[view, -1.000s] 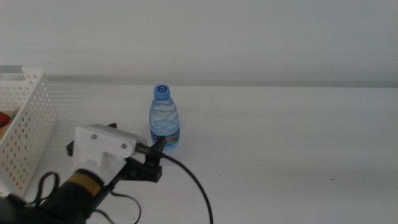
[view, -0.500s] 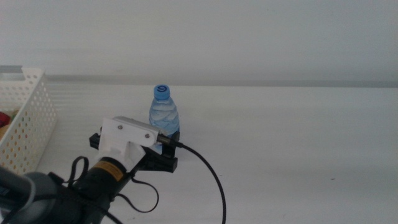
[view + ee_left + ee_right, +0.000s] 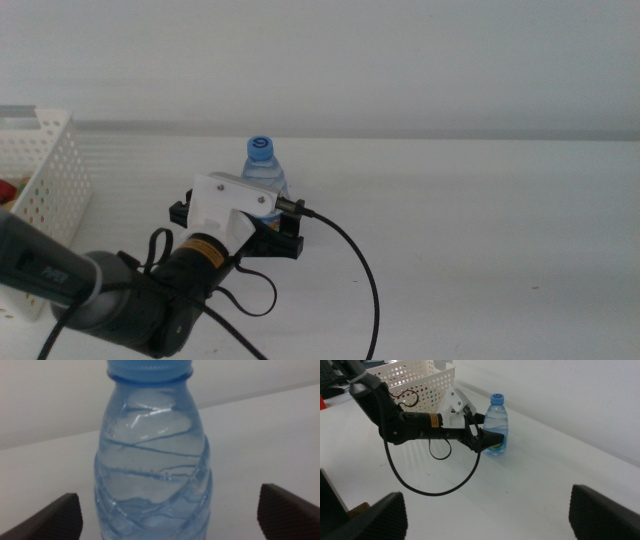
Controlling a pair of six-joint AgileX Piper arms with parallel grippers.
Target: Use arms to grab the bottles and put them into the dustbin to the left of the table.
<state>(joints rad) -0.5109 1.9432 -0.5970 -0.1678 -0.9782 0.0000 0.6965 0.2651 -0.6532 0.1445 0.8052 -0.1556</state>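
Water bottle (image 3: 263, 172) upright, mid-table (image 3: 480, 220), between spread, unclosed jaws of left gripper (image 3: 240, 222). Right gripper (image 3: 485, 520) waits, jaws wide. Risk: uneven closure tips light bottle; weak grip drops it short of dustbin (image 3: 45, 190).

Overall light: bright, even and diffuse; white desk (image 3: 480, 220) and wall nearly merge in the middle view.
Shadows: soft and faint, a pale one under the left tool (image 3: 258, 228) toward 6 o'clock.
Glare: small white glints on the water bottle (image 3: 152, 460) shoulder in the left wrist view.
Focus: that bottle fills the frame, slightly soft; jaw tips at 8 and 4 o'clock blurred.
Right wrist view: sharper, its own jaw corners dark and blurry; the dustbin (image 3: 415, 380) at 11 o'clock reads clearly.
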